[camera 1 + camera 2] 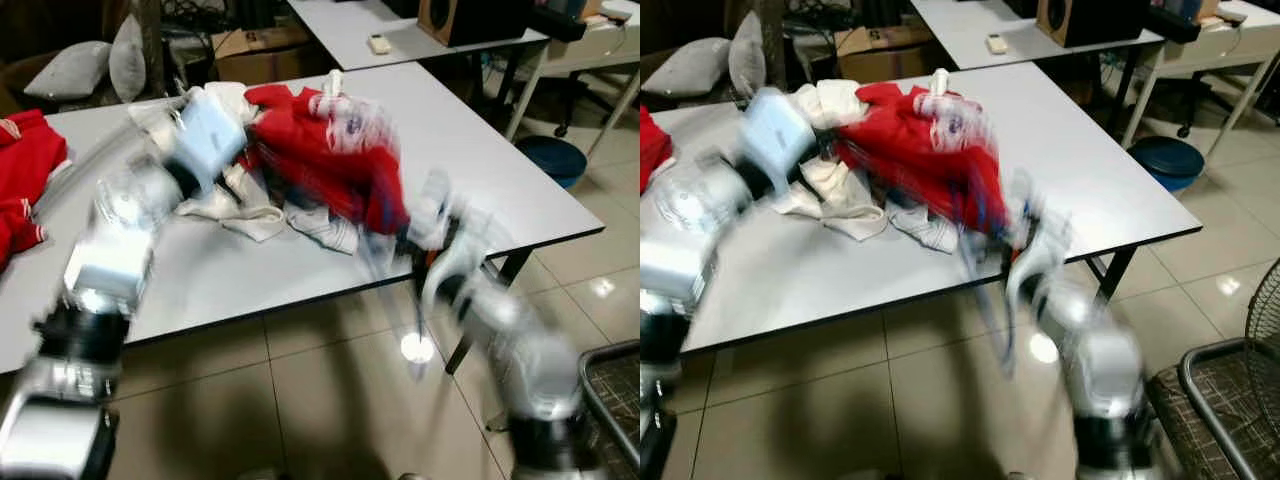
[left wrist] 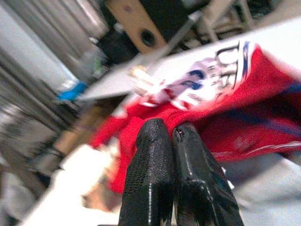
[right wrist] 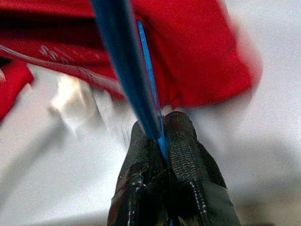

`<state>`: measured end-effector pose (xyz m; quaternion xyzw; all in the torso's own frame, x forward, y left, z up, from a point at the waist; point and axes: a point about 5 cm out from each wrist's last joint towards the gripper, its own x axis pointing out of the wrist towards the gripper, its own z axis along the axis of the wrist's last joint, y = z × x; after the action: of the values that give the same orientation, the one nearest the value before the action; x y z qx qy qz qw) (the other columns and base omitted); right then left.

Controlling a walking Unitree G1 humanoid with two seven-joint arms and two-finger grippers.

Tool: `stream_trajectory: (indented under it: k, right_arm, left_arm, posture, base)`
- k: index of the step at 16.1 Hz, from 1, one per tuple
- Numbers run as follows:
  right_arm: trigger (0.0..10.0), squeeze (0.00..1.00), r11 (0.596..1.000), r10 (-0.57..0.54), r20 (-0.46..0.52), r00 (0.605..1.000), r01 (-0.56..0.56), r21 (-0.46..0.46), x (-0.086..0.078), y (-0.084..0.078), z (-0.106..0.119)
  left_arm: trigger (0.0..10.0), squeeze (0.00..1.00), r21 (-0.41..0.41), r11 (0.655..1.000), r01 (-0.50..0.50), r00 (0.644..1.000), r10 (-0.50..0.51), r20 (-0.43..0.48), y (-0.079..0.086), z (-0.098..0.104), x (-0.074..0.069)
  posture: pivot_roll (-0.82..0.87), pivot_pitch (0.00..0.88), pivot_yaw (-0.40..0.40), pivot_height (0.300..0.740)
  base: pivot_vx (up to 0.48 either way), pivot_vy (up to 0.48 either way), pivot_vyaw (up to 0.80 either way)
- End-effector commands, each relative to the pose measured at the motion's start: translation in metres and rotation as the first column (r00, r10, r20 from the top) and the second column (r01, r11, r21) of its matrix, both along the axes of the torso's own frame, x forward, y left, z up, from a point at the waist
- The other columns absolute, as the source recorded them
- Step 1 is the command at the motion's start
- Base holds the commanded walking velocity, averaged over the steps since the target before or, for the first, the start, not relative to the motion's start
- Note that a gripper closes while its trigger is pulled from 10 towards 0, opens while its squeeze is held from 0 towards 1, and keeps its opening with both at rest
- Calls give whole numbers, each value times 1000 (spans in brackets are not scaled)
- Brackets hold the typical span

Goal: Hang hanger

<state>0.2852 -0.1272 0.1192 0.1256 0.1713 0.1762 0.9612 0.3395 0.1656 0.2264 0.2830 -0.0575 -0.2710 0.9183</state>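
Standing by the white rectangular table [image 1: 500, 180], I saw both silver arms blurred over a heap of clothes. The right gripper [image 3: 160, 134] had its two black fingers pinched tight on a thin blue plastic hanger [image 3: 124, 66], whose bar ran up from the fingertips across a red garment with a white printed front [image 1: 330, 150]. From the head views that gripper sat near the table's front edge, just beside the garment's lower hem, though the smear hid the hanger there. The left gripper [image 2: 170, 136] had its fingers pinched on the red cloth from the far left of the heap. White crumpled garments [image 1: 240, 205] lay under and beside the red one. More red clothing [image 1: 25, 165] lay at the table's left end, well apart. A grey pillow [image 1: 70, 68] rested beyond the table.
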Motion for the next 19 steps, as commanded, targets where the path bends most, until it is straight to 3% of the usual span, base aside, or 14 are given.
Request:
stream_trajectory:
  k: [1, 2, 4, 6, 8, 10, 11, 12, 13, 15, 17, 19]
  right_arm:
    - [10000, 0, 998, -9, 4, 1000, 9, 54, 1, 2, 7]
    - [10000, 0, 986, -45, -56, 997, 53, 155, -1, 0, 2]
    - [10000, 0, 976, -67, -95, 993, 85, 200, 0, -3, -2]
    - [10000, 0, 934, -129, -162, 978, 175, 311, 1, -10, -6]
    - [10000, 0, 929, -141, -157, 977, 186, 320, 3, -13, -3]
    - [10000, 0, 877, -216, -122, 969, 247, 413, 16, -25, 13]
    - [10000, 0, 813, -282, -49, 958, 266, 518, 28, -37, 40]
    - [10000, 0, 782, -287, -50, 957, 264, 564, 29, -38, 46]
    - [10000, 0, 784, -271, -66, 960, 260, 564, 27, -36, 45]
    - [10000, 0, 843, -136, -96, 986, 166, 512, 16, -13, 35]
    - [10000, 0, 780, -93, -101, 991, 136, 611, 15, 3, 42]
    - [10000, 0, 676, -110, -120, 987, 163, 719, 22, 8, 52]
  left_arm:
    - [0, 0, -4, 999, 46, 999, -46, 20, -7, 9, -5]
    - [0, 0, 4, 998, 68, 998, -68, -1, -8, 4, -8]
    - [0, 0, 9, 999, 52, 999, -52, 4, -6, 5, -8]
    - [0, 0, -33, 995, -89, 992, 92, 90, 14, 23, -1]
    - [0, 0, -92, 978, -189, 968, 201, 150, 28, 38, 4]
    - [0, 0, -133, 957, -259, 941, 281, 188, 39, 47, 7]
    - [0, 0, -159, 937, -310, 916, 340, 215, 48, 53, 7]
    - [0, 0, -163, 935, -315, 915, 345, 210, 49, 51, 6]
    - [0, 0, -145, 944, -296, 929, 320, 186, 46, 45, 5]
    - [0, 0, -89, 989, -118, 988, 126, 85, 15, 19, -3]
    - [0, 0, -81, 997, -16, 1000, 18, 24, -10, 1, -9]
    - [0, 0, -12, 998, 69, 996, -70, -60, -27, -24, -16]
  posture:
    - [-51, 0, 65, 740]
    - [-52, 0, 67, 740]
    - [-48, 0, 65, 740]
    - [-41, 0, 62, 740]
    - [-38, 0, 63, 740]
    - [-37, 0, 64, 740]
    - [-38, 0, 62, 740]
    - [-38, 0, 60, 740]
    - [-36, 0, 57, 740]
    - [-30, 0, 52, 740]
    - [-32, 0, 57, 740]
    - [-31, 0, 71, 740]
  base:
    - [0, 0, 0]
    - [0, 0, 0]
    - [0, 0, 0]
    - [0, 0, 0]
    - [0, 0, 0]
    - [0, 0, 0]
    - [0, 0, 0]
    - [0, 0, 0]
    - [0, 0, 0]
    - [0, 0, 0]
    - [0, 0, 0]
    - [0, 0, 0]
